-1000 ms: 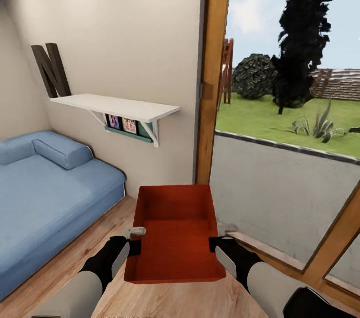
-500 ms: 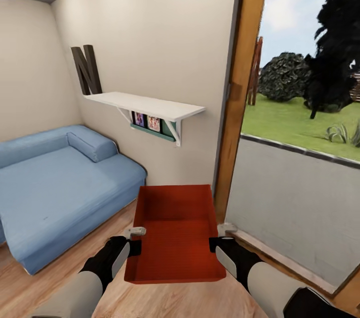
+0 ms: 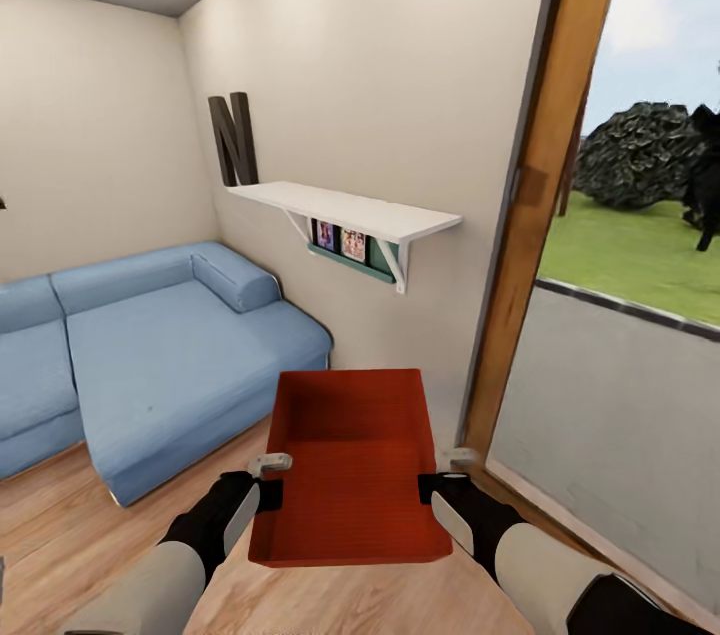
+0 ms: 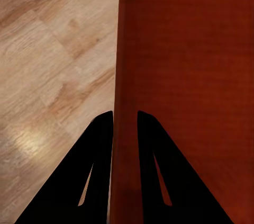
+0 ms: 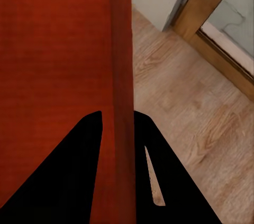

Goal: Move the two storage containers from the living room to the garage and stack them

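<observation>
Orange-red storage container (image 3: 352,470) hangs between the two grippers, held level above the light wood plank floor (image 3: 60,515) of the living room. The left gripper (image 3: 272,495) clamps the container's left wall, one finger inside and one outside, as the left wrist view shows (image 4: 124,128). The right gripper (image 3: 428,487) pinches the right wall the same way (image 5: 117,123). The bin is open-topped and has nothing in it.

Beyond the left gripper and off to its outer side lies a blue sofa (image 3: 170,355). Straight ahead of the container stands a beige wall (image 3: 380,95) carrying a white shelf (image 3: 345,210) with a dark letter N (image 3: 233,139) on it. Just past the right gripper rises a wooden door frame (image 3: 545,185), opening onto a lawn (image 3: 630,260) with dark shrubs (image 3: 640,155).
</observation>
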